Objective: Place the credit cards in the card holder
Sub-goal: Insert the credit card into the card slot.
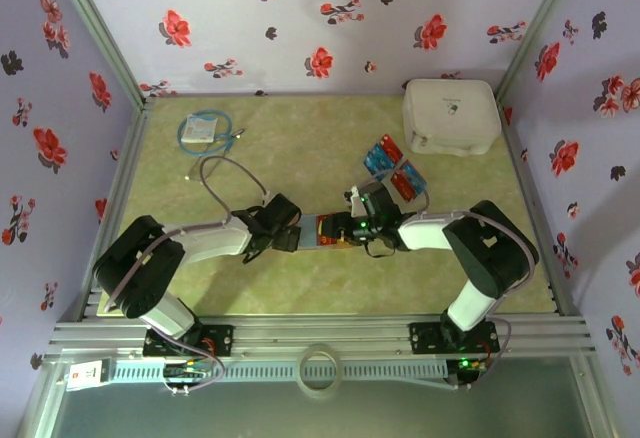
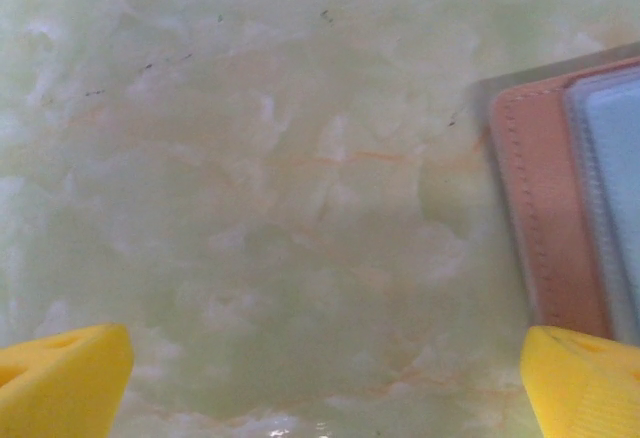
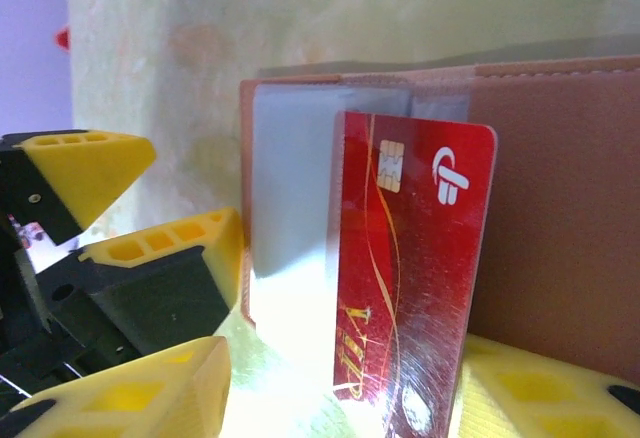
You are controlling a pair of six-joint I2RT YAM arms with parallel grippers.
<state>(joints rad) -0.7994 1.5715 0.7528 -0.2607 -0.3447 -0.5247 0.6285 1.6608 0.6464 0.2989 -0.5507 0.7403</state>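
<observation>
The card holder [image 1: 320, 230] lies opened flat near the middle of the green marbled table [image 1: 300, 288], right between the two grippers, which face each other across it. From where I stand it shows tan leather with stitched edges, and there is a pale grey pocket [image 3: 290, 188] on its inner face.

A red card [image 3: 415, 268] with a gold chip and a white logo rests crosswise over the holder. Its upper end overlaps the seam between the pocket and the bare tan panel. I cannot tell whether that end is actually tucked into a slot or is only lying on top.

The right gripper [image 3: 345, 368] sits at the card's lower end with its yellow fingers parted to either side. A strip of bright table shows between one finger and the card's edge, so the card is not clamped.

The left gripper [image 2: 320, 388] hovers low over bare table just beside the holder's rounded corner, its jaws spread wide and holding nothing. One of its fingertips [image 2: 585, 378] is close to the holder's stitched border.

The rest of the credit cards [image 1: 393, 170], red and blue, sit in a small heap behind the right gripper. They are close beside the white zip case [image 1: 450, 116] in the far right corner. A blue-cable packet [image 1: 205, 130] lies far left.
</observation>
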